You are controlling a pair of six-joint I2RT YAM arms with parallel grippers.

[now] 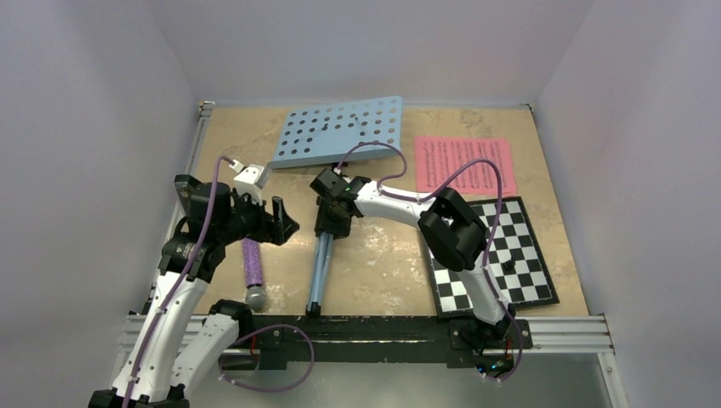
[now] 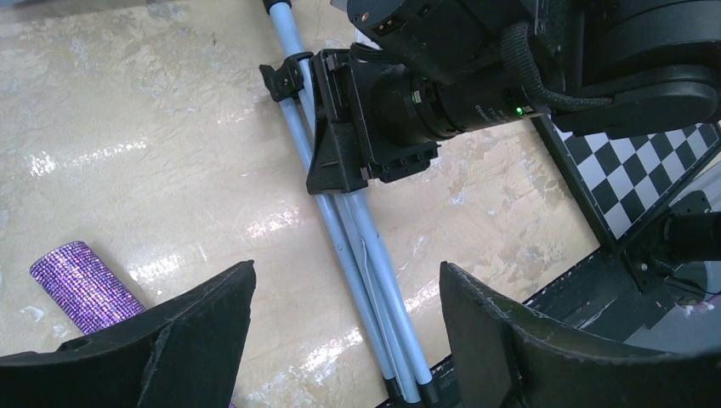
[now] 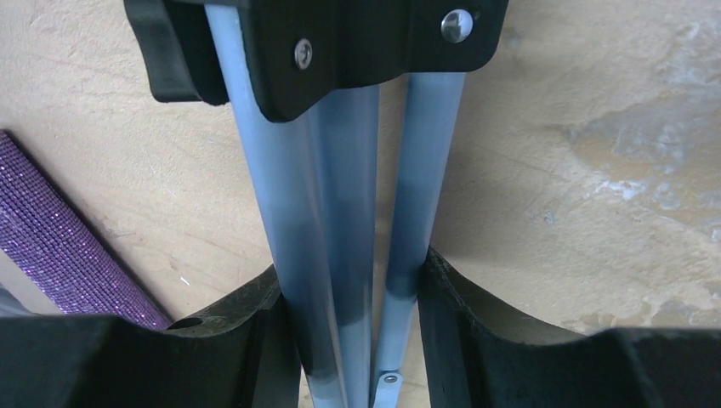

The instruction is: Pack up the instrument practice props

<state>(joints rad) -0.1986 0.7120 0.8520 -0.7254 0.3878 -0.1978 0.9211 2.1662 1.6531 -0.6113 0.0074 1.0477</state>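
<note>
The light-blue music stand lies flat on the table, its perforated tray [image 1: 338, 132] at the back and its folded legs [image 1: 320, 268] pointing to the front edge. My right gripper [image 1: 332, 211] is shut on the legs just below their black collar; the tubes [image 3: 289, 170] fill the gap between its fingers. My left gripper [image 1: 285, 223] is open and empty, hovering left of the legs, which show between its fingers [image 2: 366, 255]. A pink sheet-music page [image 1: 464, 164] lies at the back right. The metronome is out of view.
A purple glittery microphone [image 1: 252, 263] lies left of the legs, under my left arm. A black-and-white checkered board [image 1: 497, 255] lies at the right, under my right arm. A black rail [image 1: 383, 327] runs along the front edge.
</note>
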